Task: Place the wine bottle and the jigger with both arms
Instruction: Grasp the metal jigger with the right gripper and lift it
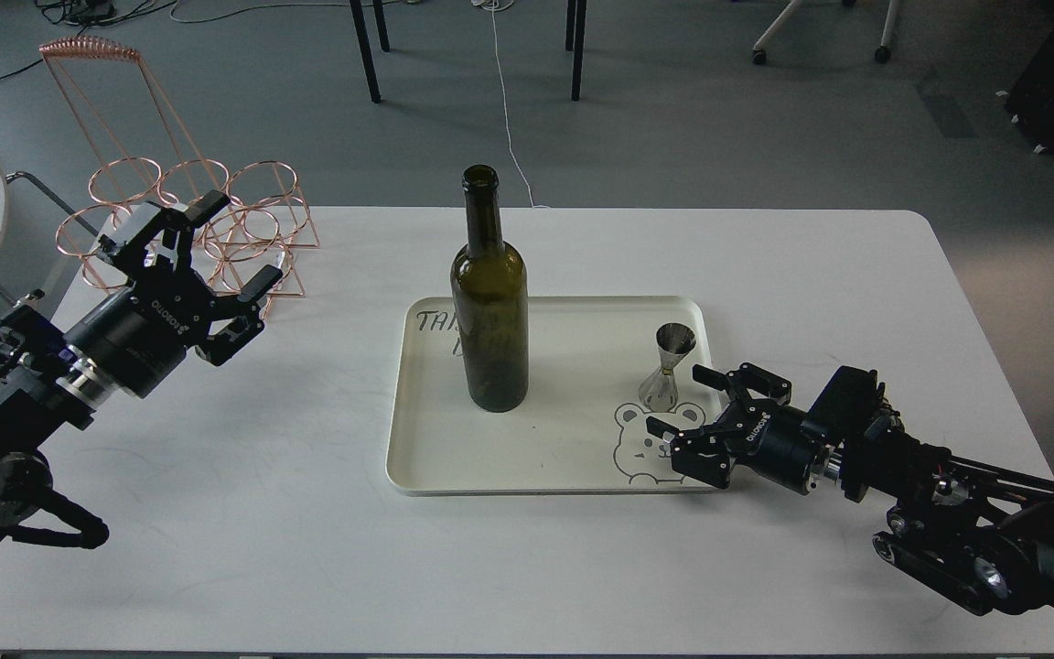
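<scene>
The dark olive-green wine bottle (489, 311) stands upright on the left part of a cream tray (545, 458). The small steel jigger (667, 366) stands upright on the tray's right side, above a bear drawing. My right gripper (696, 421) is open and empty, low over the tray's right edge, just right of and below the jigger, not touching it. My left gripper (202, 275) is open and empty, raised over the table's left side, well left of the bottle.
A copper wire bottle rack (202, 229) stands at the table's back left, right behind my left gripper. The white table (307, 549) ends close behind the tray. Chair and table legs stand on the floor beyond.
</scene>
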Controlling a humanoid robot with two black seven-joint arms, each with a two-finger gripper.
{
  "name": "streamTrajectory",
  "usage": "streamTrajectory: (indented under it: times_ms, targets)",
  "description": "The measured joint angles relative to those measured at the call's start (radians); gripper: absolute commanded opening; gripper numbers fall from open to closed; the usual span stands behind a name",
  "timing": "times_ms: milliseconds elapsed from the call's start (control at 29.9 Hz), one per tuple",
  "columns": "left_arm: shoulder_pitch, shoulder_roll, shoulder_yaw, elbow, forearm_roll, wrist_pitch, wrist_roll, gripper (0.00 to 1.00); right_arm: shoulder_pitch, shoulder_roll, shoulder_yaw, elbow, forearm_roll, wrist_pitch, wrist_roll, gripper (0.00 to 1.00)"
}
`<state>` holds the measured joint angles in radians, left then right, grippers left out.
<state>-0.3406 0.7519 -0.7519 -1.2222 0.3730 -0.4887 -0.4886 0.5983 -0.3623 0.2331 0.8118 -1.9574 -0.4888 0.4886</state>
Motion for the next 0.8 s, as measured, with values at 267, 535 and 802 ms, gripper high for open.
streamTrajectory:
  times_ms: [267,535,802]
  targets:
    - [0.000,0.001,-0.004,0.000,0.000,0.000,0.000,0.99,0.035,0.020,0.004,-0.035,0.000,0.000,0.000,0.94]
    - [0.000,0.002,-0.005,0.000,0.000,0.000,0.000,0.99,0.054,0.025,0.006,-0.053,0.000,0.000,0.000,0.30]
    - [0.000,0.003,-0.010,0.000,-0.002,0.000,0.000,0.99,0.055,0.025,0.017,-0.054,0.003,0.000,0.000,0.18]
